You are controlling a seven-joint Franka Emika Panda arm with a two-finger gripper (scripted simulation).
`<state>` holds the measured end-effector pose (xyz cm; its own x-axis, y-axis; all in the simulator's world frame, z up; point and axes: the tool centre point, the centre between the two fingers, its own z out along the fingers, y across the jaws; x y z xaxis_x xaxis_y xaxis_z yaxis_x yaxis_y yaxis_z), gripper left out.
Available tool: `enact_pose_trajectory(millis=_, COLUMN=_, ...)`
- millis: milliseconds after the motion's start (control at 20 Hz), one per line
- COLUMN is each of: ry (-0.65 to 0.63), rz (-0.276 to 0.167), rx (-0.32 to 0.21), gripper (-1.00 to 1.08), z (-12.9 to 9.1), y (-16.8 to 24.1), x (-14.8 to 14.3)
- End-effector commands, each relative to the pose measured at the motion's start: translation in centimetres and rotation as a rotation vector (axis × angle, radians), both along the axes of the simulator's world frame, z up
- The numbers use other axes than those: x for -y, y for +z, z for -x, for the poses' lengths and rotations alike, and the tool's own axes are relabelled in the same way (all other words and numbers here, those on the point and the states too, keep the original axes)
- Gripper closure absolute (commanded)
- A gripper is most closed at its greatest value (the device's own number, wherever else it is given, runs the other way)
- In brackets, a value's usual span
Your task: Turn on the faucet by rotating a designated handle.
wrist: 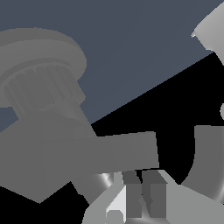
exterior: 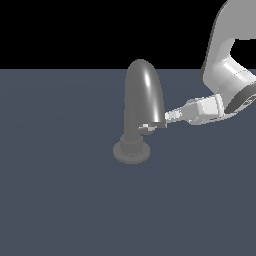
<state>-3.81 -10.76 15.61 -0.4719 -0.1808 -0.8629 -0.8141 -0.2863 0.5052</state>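
— Faucet (exterior: 142,95), one of them, stands a little above the middle of the exterior frame on the dark table (exterior: 60,200), its round ribbed base just below centre and its thick spout arching toward the frame's right. One white arm reaches in from the upper right.

— And the handle?

— Handle (exterior: 148,129) is a single short stub low on the column, tucked under the spout's tip, near the frame's centre. The hand (exterior: 170,116) comes at it nearly level from the right, fingertips at the spout's end and just above the stub. I'd judge that low, sideways approach is chosen so the fingers can slip under the arch and push or catch the lever.

— Is it gripping anything?

— Can't tell. In the wrist view the handle (wrist: 118,151) runs as a grey bar across the middle, right over the fingers (wrist: 151,192) at the lower centre, and the gap between them is hidden. Touching or just beside, I can't say.

— So how many things in all?

— One faucet, one handle, one arm, one hand. Nothing else counted on the table.
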Motion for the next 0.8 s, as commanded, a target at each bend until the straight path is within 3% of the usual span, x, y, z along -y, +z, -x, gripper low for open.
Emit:
enact_pose_trajectory(millis=0, ry=-0.005, rz=-0.001, rx=-0.031, gripper=1.08, z=1.3, y=-1.8, x=0.5)
enact_pose_trajectory(millis=50, ry=0.0, rz=-0.001, rx=0.002, gripper=1.08, z=0.1, y=-0.1, x=0.1)
enact_pose_trajectory(millis=700, ry=-0.005, rz=-0.002, rx=-0.03, gripper=1.08, z=1.6, y=-7.7, x=0.6)
enact_pose_trajectory(millis=750, ry=0.015, rz=-0.012, rx=0.034, gripper=1.08, z=-0.1, y=-3.6, x=0.0)
